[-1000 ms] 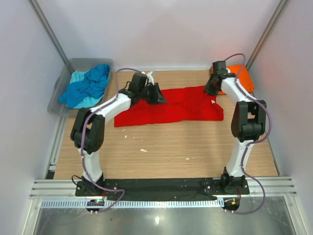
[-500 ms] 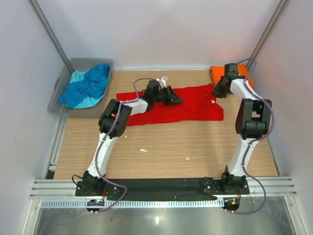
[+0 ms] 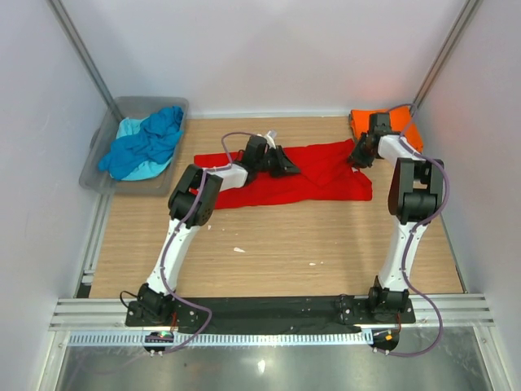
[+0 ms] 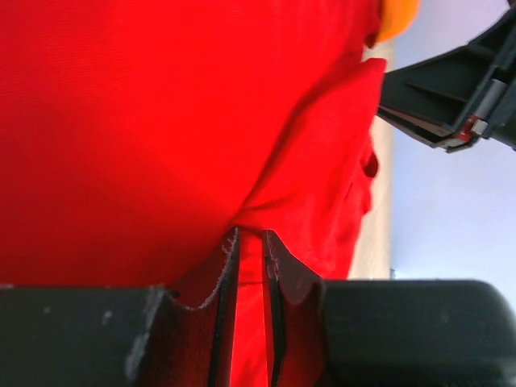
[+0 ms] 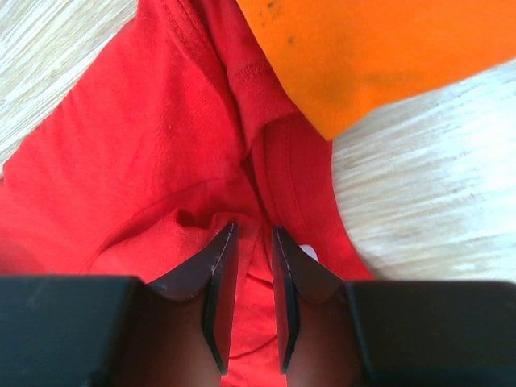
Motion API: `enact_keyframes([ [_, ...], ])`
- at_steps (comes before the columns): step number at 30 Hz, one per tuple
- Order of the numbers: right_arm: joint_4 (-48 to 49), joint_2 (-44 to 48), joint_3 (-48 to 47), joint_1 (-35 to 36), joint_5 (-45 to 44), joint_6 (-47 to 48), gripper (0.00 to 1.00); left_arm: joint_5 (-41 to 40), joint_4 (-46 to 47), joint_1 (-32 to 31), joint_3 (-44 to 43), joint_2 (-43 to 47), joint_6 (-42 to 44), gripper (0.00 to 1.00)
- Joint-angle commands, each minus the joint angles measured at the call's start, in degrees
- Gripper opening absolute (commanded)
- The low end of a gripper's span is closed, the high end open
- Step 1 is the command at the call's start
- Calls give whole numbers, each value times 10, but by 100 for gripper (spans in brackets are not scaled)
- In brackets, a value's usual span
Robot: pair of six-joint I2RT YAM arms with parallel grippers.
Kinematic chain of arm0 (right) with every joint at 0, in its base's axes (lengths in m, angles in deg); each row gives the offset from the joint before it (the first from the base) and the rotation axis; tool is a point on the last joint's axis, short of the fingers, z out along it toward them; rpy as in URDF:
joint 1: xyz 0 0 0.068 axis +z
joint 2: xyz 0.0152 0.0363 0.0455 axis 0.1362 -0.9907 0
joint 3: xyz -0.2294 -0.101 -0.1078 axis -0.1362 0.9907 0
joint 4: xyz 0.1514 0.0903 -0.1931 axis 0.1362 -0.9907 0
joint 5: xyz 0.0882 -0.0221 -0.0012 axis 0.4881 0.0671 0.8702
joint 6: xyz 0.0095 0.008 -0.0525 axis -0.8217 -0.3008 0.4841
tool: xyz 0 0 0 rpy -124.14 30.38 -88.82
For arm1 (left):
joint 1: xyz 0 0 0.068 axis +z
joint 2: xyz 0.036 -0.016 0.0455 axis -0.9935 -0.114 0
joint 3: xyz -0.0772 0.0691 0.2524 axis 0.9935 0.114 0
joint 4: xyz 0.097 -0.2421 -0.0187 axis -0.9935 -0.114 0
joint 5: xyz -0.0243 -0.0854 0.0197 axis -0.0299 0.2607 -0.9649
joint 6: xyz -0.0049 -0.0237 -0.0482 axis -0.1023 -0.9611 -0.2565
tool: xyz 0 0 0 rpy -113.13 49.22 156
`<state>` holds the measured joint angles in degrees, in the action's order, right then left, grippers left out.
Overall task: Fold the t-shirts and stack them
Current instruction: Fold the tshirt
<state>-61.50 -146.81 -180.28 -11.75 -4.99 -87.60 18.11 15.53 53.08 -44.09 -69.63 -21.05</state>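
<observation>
The red t-shirt (image 3: 326,181) lies spread on the table (image 3: 285,244), and the left gripper (image 4: 250,234) pinches a fold near its middle while the right gripper (image 5: 251,230) is slightly open at its right end. The orange t-shirt (image 5: 379,48) touches that same end, and the blue t-shirt (image 3: 146,145) sits in a tub (image 3: 130,104) just off its left end

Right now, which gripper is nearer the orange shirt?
Right. The right gripper is slightly open at the red shirt just beside the orange shirt; the left gripper grips the red shirt near its middle, well away from the orange one.
</observation>
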Motion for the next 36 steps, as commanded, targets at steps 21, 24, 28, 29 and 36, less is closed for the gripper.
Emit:
enact_keyframes([
  [21,-24,5,-40,0,-89,22,1,-49,-76,4,-26,10,54,19],
  [24,-42,18,-40,0,-106,23,1,-51,-80,4,-26,11,56,19],
  [28,-29,36,-22,0,-70,31,3,-49,-79,4,-27,11,54,19],
  [29,-22,40,-19,0,-44,33,7,-49,-80,4,-28,11,54,19],
  [36,24,34,-21,-1,29,50,26,-60,-90,4,-27,12,55,20],
])
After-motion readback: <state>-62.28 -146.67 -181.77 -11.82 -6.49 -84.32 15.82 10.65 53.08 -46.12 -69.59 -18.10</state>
